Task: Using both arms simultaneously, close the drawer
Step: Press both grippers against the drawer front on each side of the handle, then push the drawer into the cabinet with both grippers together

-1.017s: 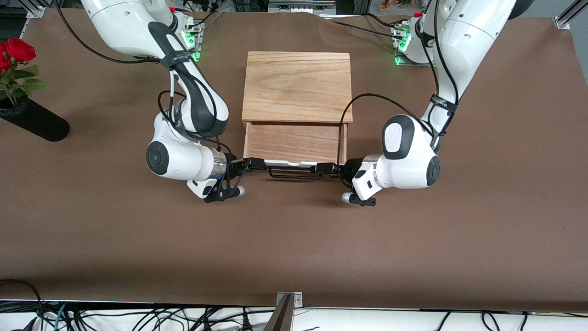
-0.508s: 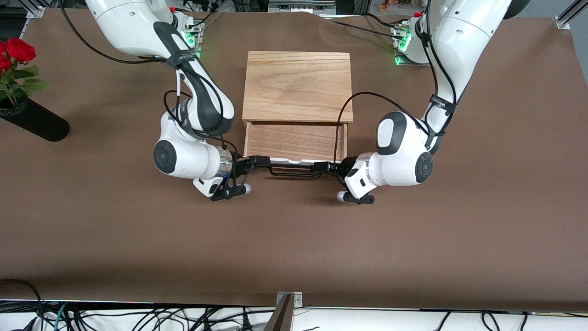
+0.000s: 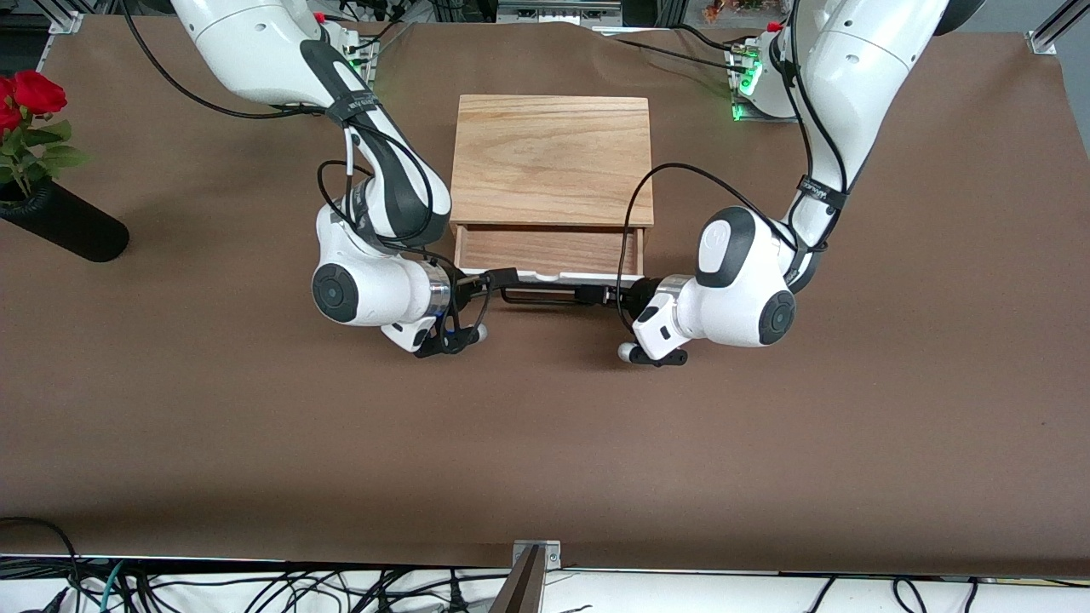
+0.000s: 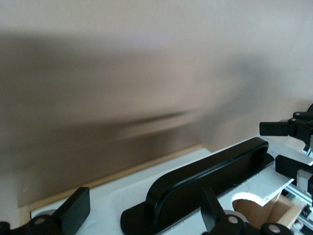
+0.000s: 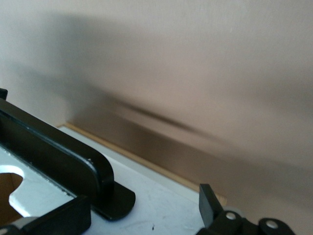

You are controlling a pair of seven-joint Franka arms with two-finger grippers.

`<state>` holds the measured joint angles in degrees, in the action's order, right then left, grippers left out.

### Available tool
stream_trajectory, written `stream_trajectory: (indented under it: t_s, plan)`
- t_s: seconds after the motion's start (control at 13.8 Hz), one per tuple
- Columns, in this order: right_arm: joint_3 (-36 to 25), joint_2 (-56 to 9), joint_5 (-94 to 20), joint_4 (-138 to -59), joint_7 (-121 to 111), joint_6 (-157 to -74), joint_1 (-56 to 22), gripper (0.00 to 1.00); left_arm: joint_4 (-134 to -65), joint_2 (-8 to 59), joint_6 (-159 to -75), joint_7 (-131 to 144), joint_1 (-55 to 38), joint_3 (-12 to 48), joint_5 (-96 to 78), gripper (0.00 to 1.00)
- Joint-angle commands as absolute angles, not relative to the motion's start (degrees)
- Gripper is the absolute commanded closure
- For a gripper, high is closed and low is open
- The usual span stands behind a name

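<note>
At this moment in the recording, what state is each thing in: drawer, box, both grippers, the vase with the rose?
drawer: partly open, tray empty.
handle: between the two grippers, ungrasped.
box: flat on the table, nothing on top.
left gripper: open, at the white front panel by one handle end.
right gripper: open, at the panel's end toward the right arm.
vase: tilted, holding a red rose.
</note>
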<state>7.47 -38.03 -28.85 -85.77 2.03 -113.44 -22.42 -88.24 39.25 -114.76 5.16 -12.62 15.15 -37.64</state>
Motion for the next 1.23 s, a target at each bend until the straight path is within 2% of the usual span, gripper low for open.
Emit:
stream_trajectory:
  t_s: [0.0, 0.58, 1.16]
  plan:
    - [7.91, -37.97, -29.62, -85.61, 1.32, -108.99, -21.80, 0.00, -88.60, 38.32, -109.26, 7.73, -12.92, 15.38, -36.04, 0.00]
    - [7.91, -37.97, -29.62, -85.52, 2.28, -101.18, -21.71, 0.00, -88.07, 37.71, -100.99, 14.59, -13.45, 15.64, -35.95, 0.00]
    - [7.91, -38.41, -32.17, -85.69, 2.29, -95.89, -21.62, 0.00, -88.24, 37.71, -99.58, 19.24, -13.54, 15.64, -35.95, 0.00]
